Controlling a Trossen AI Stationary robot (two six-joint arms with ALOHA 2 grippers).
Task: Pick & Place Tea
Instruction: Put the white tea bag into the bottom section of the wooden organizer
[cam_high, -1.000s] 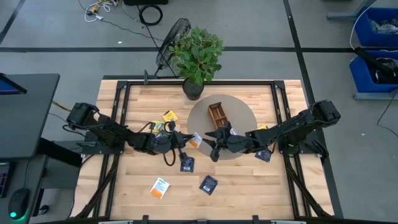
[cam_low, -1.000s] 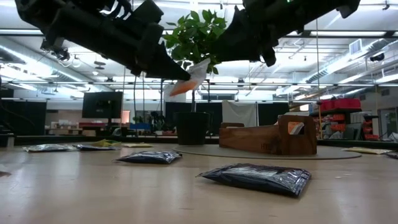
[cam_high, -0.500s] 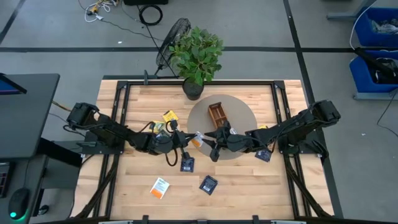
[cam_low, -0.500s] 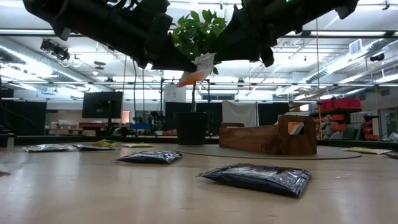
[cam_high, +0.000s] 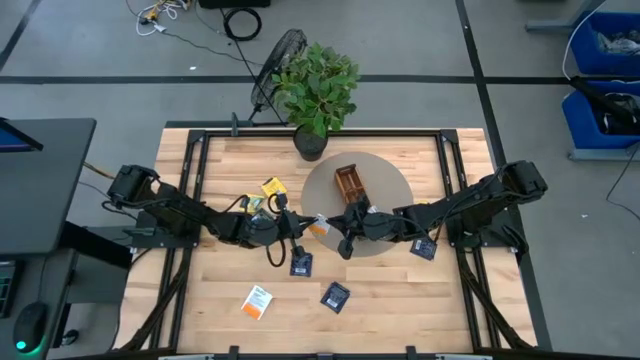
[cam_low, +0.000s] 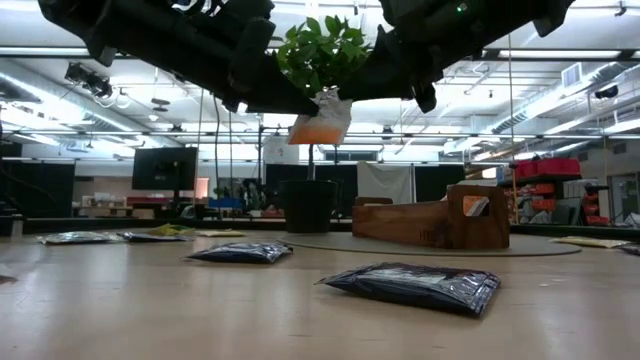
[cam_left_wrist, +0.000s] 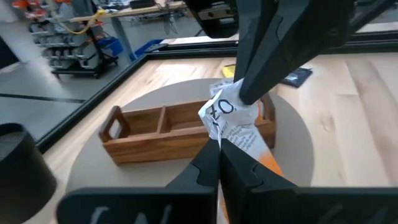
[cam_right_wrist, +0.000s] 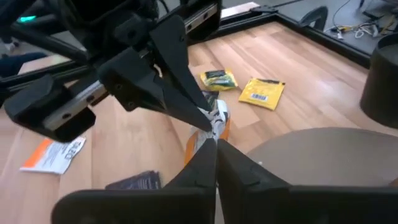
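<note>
Both claws meet in the air over the desk (cam_high: 390, 290), just at the near-left rim of the round grey mat (cam_high: 395, 175) that carries the wooden tray (cam_high: 350, 183). Between them hangs one orange-and-white sachet (cam_high: 318, 225), well clear of the desk in the low view.

The left claw (cam_high: 303, 222) is closed on the sachet's edge; in its wrist view its two dark fingers (cam_left_wrist: 205, 171) pinch together at the sachet's upper side edge. The right claw (cam_high: 345, 221) is closed on the same sachet from the mat side; its wrist view shows its fingers (cam_right_wrist: 202, 165) pressed together with the sachet's white top just beyond their tips, touching the left claw's tips. So the sachet is gripped by both claws at once, hanging tilted with the orange part down.

The other tea lies on the desk, scattered about. A yellow sachet (cam_high: 273, 187) and a green-and-black sachet (cam_high: 251, 204) lie left of the mat, near each other. A navy sachet (cam_high: 301, 264) lies nearer the front than the mat, just below the left claw. A second navy sachet (cam_high: 335, 296) lies farther to the front, and an orange-and-white sachet on the desk (cam_high: 257, 301) lies left of that one. Another navy sachet (cam_high: 424, 249) sits at the mat's right front, partly under the right arm.

A potted plant (cam_high: 316, 88) stands at the desk's far edge, just behind the mat.
</note>
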